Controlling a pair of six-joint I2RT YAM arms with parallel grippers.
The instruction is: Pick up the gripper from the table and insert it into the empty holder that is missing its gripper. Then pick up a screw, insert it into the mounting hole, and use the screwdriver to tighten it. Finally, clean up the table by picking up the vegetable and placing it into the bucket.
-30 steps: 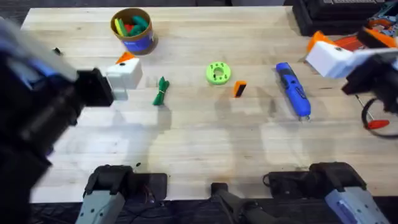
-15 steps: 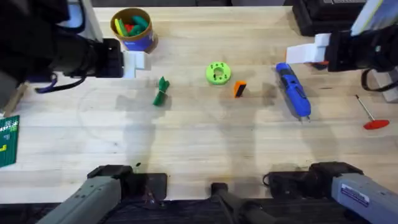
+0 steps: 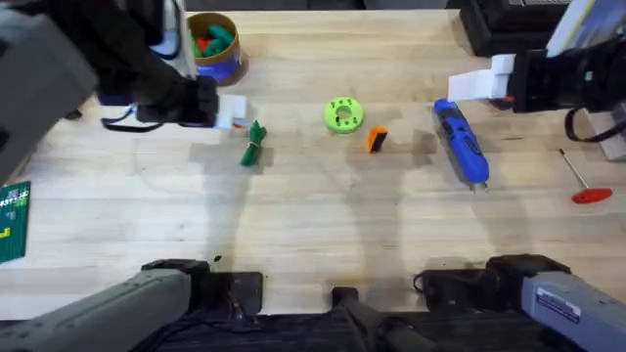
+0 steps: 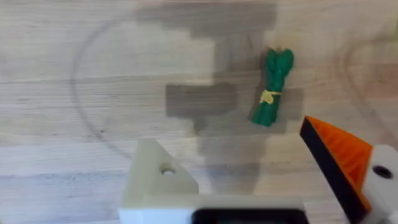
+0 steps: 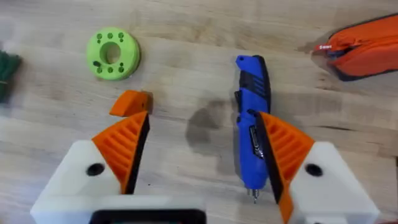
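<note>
Lying loose, orange ridged gripper (image 3: 378,140), dark edge

On the counter (image 3: 323,235) I count one blue screwdriver (image 3: 462,142), one loose orange gripper (image 3: 378,140), one green vegetable (image 3: 254,144), one bucket (image 3: 212,46), one lime disc (image 3: 343,114), one red-handled rod (image 3: 583,181).
</note>
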